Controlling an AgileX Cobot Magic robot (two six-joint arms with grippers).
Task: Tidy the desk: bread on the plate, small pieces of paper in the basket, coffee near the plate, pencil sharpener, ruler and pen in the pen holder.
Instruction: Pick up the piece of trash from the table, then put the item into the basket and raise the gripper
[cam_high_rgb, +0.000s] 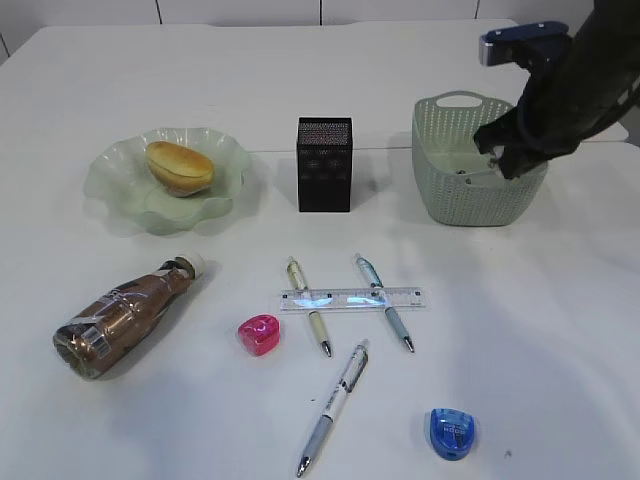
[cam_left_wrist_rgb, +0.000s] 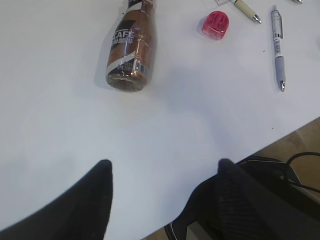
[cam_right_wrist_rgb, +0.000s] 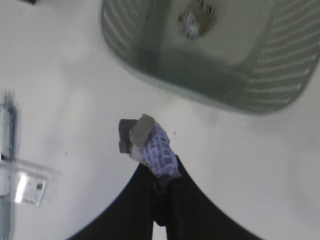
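My right gripper (cam_right_wrist_rgb: 160, 167) is shut on a small piece of paper (cam_right_wrist_rgb: 150, 142) with blue print, held in the air just short of the basket (cam_right_wrist_rgb: 280, 75). A crumpled piece of paper (cam_right_wrist_rgb: 197, 17) lies inside the basket. In the exterior view the right gripper (cam_high_rgb: 497, 158) hangs by the basket (cam_high_rgb: 470, 195). The bread (cam_high_rgb: 180, 167) sits on the plate (cam_high_rgb: 110, 185). The coffee (cam_high_rgb: 125, 320) lies on its side. My left gripper (cam_left_wrist_rgb: 165, 165) is open over bare desk, well short of the coffee (cam_left_wrist_rgb: 131, 47).
The pen holder (cam_high_rgb: 324, 165) stands mid-table. In front lie the ruler (cam_high_rgb: 352, 298), three pens (cam_high_rgb: 333, 408), a pink sharpener (cam_high_rgb: 259, 333) and a blue sharpener (cam_high_rgb: 452, 433). The desk edge (cam_left_wrist_rgb: 280, 140) runs close to the left gripper.
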